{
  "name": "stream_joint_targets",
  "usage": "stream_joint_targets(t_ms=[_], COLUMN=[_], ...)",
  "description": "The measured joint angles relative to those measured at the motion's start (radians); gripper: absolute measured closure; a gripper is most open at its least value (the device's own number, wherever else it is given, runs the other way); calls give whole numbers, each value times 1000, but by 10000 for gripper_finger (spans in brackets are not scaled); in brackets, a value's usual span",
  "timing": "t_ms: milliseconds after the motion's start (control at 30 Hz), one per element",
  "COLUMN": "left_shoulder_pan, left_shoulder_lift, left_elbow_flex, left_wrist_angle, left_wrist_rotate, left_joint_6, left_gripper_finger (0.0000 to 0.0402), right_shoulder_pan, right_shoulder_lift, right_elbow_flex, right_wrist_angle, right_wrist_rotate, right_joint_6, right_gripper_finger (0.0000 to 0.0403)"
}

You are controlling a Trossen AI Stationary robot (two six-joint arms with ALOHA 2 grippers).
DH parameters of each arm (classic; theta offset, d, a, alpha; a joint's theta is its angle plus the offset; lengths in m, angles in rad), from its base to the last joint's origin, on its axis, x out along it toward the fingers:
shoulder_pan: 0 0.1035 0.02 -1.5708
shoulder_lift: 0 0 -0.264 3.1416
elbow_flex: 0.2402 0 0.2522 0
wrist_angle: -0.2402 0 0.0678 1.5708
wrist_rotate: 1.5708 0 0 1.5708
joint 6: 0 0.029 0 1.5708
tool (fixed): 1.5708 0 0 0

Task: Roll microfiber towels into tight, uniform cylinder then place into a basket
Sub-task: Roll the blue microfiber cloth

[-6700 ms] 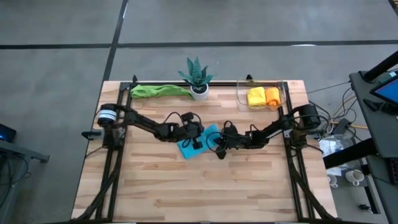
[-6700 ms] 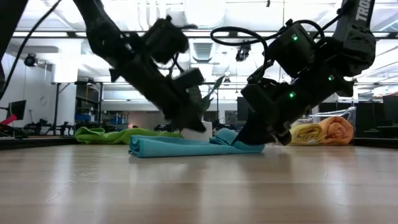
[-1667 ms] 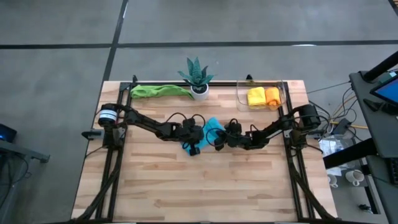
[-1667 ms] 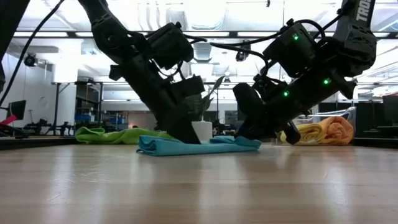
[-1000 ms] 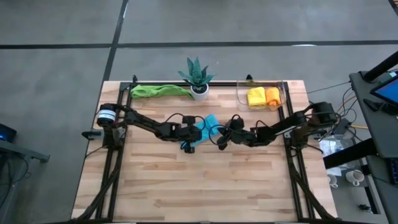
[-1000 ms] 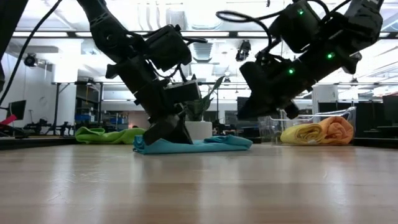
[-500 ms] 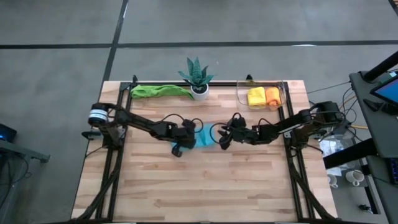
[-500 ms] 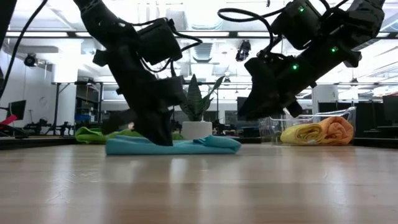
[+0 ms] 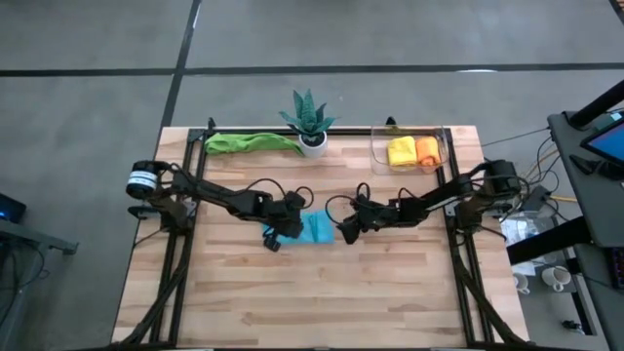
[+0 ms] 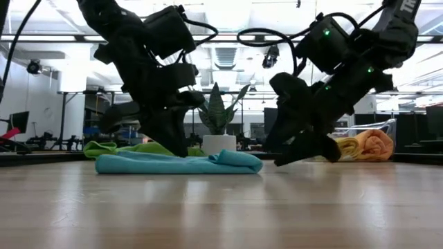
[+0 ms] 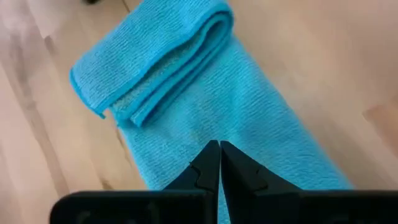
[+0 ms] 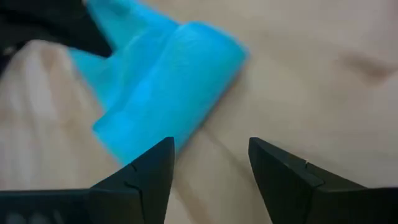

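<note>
Blue towel (image 9: 314,230): lying flat between the two pincers, soft ribbed microfibre, one end folded into a thick lip.
Left gripper (image 11: 219,163): hovering over the towel's middle, fingers clenched together.
Right gripper (image 12: 211,163): hovering just beside the folded end, fingers spread, holding nothing.
Basket (image 9: 378,153): sitting well behind the right gripper, clear plastic, holding yellow and orange rolls.

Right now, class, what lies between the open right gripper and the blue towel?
Only bare wooden table; the right gripper stands just short of the blue towel in its wrist view.
</note>
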Motion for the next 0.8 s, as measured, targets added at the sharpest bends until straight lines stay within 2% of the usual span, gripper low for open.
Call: stream_joint_targets(t_ms=[200,433,533,667,800], left_shoulder_pan=[0,0,0,1,0], left_shoulder_lift=[10,12,11,11,50], left_elbow_flex=[0,1,1,1,-9], left_wrist_angle=[18,139,204,249,341], left_wrist_rotate=[-81,-88,-62,22,47], left_joint_6=[1,11,22,22,22], left_gripper_finger=[401,401,402,402,402], right_shoulder_pan=[0,0,0,0,0], right_shoulder_lift=[59,71,78,87,109], right_elbow_flex=[0,16,29,32,36], right_wrist_angle=[122,132,137,137,141], right_wrist_rotate=[-58,-65,-65,-65,-61], right_joint_6=[59,84,83,77,77], right_gripper_finger=[191,191,191,190,190])
